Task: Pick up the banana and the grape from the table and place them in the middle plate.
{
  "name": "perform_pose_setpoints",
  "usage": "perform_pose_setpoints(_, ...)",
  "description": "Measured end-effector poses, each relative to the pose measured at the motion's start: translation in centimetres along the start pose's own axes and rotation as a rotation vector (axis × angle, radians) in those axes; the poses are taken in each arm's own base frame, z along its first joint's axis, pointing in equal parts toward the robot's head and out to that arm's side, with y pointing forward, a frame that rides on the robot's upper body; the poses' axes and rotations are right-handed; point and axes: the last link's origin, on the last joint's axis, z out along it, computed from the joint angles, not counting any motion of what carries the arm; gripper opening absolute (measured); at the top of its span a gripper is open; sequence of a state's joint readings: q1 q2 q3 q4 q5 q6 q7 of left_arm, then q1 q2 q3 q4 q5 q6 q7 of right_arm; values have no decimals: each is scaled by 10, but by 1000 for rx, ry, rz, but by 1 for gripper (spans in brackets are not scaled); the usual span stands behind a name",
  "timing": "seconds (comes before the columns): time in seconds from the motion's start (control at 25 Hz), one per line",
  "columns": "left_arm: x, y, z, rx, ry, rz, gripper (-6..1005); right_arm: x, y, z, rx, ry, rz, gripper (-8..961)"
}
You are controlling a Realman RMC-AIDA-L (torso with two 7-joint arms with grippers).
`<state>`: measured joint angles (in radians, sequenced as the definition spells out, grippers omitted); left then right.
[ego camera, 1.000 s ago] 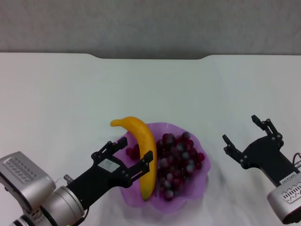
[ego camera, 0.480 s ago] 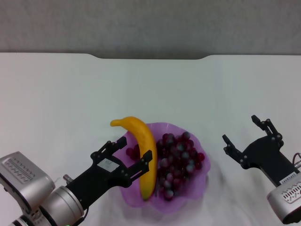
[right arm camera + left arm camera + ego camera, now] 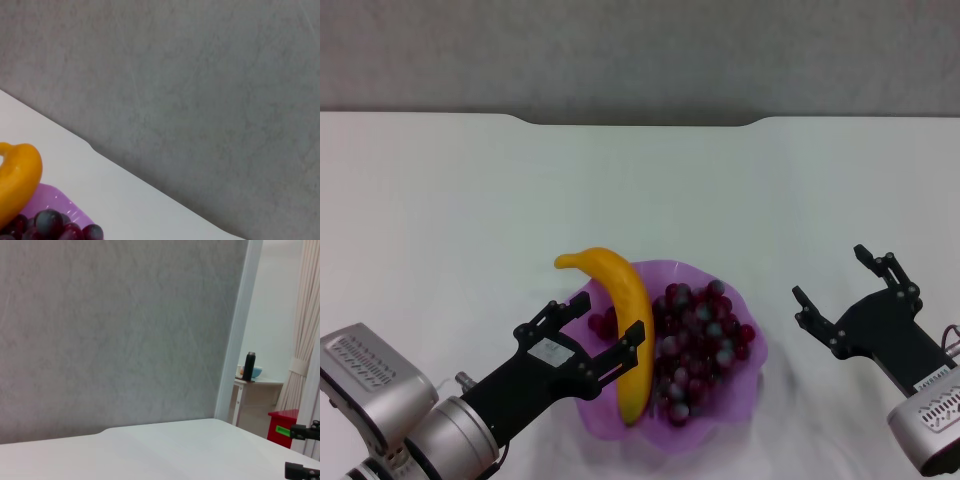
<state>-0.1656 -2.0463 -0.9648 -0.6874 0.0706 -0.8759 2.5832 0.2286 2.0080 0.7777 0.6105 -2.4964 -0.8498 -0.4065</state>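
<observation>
The purple scalloped middle plate point(image 3: 738, 392) sits on the white table point(image 3: 470, 200) near its front. The yellow-orange banana point(image 3: 625, 320) lies across the plate's left side, its upper end sticking out over the rim. The dark red grape bunch point(image 3: 705, 335) fills the plate's right side. My left gripper point(image 3: 595, 325) is open, its fingers spread at the plate's left edge beside the banana, holding nothing. My right gripper point(image 3: 832, 275) is open and empty, to the right of the plate. The right wrist view shows the banana point(image 3: 15, 180), the grapes point(image 3: 50, 222) and the plate point(image 3: 60, 200).
The table's far edge has a shallow notch point(image 3: 640, 122) against a grey wall. In the left wrist view a side table with a dark bottle point(image 3: 248, 366) and a red box point(image 3: 282, 427) stand beyond the table's end.
</observation>
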Motion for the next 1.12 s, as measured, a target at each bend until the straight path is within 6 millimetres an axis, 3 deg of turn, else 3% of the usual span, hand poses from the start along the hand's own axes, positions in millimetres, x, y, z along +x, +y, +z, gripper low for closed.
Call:
perform_pose_setpoints(0.48, 0, 0, 1, 2, -1, 1, 833, 0, 0, 0, -3, -1, -2, 897)
perform_pose_setpoints(0.92, 9, -15, -2, 69, 39, -30, 832, 0, 1, 0, -4, -1, -2, 897)
perform_pose_setpoints(1.12, 17, -33, -4, 139, 64, -44, 831, 0, 1, 0, -3, -1, 0, 897)
